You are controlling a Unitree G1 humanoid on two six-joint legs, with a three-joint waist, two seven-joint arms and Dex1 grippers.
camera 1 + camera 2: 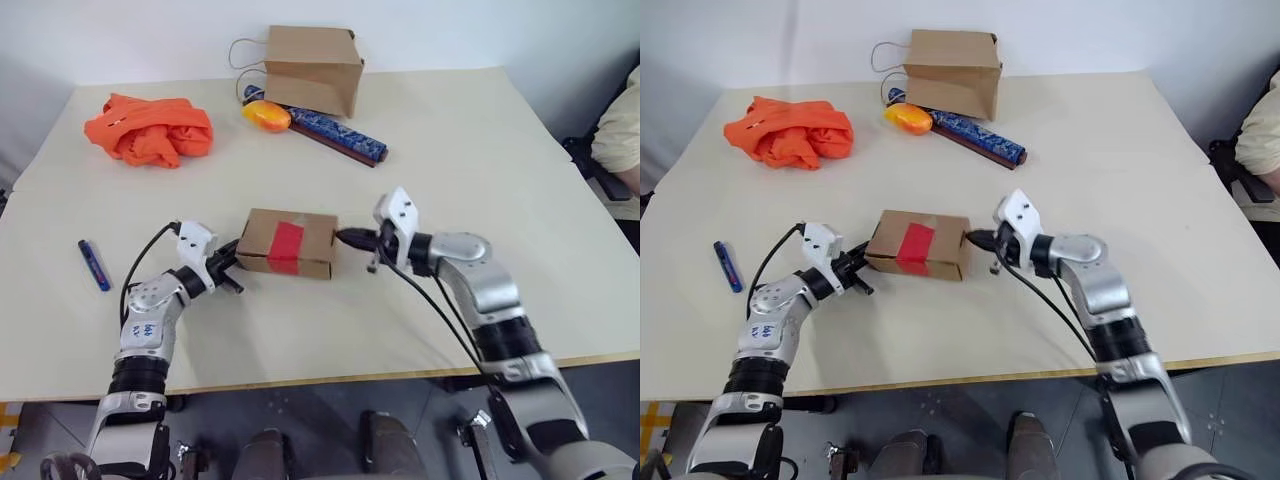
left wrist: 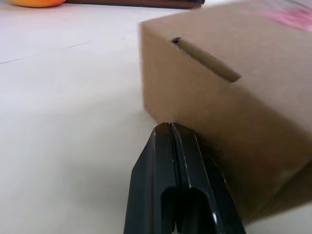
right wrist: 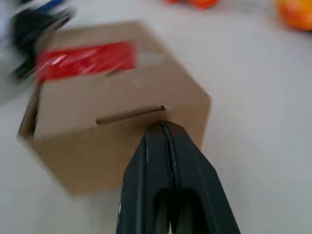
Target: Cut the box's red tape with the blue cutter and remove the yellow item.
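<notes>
The small brown box (image 1: pixel 262 238) lies in the middle of the table, with the red tape (image 1: pixel 287 246) across its top. My left gripper (image 1: pixel 232 264) is shut and empty, its tip against the box's left end (image 2: pixel 204 97). From the other side, my right gripper (image 1: pixel 350 238) is also shut on nothing, its tip at the box's right end (image 3: pixel 122 141). The blue cutter (image 1: pixel 95 265) lies on the table well to the left of my left arm, held by no gripper. The yellow item is in plain view.
At the back stand a brown paper bag (image 1: pixel 313 68), an orange-yellow fruit-like thing (image 1: pixel 266 116) and a long blue patterned rod (image 1: pixel 335 133). An orange cloth bundle (image 1: pixel 150 130) lies back left. A person's sleeve (image 1: pixel 622 130) shows at the right edge.
</notes>
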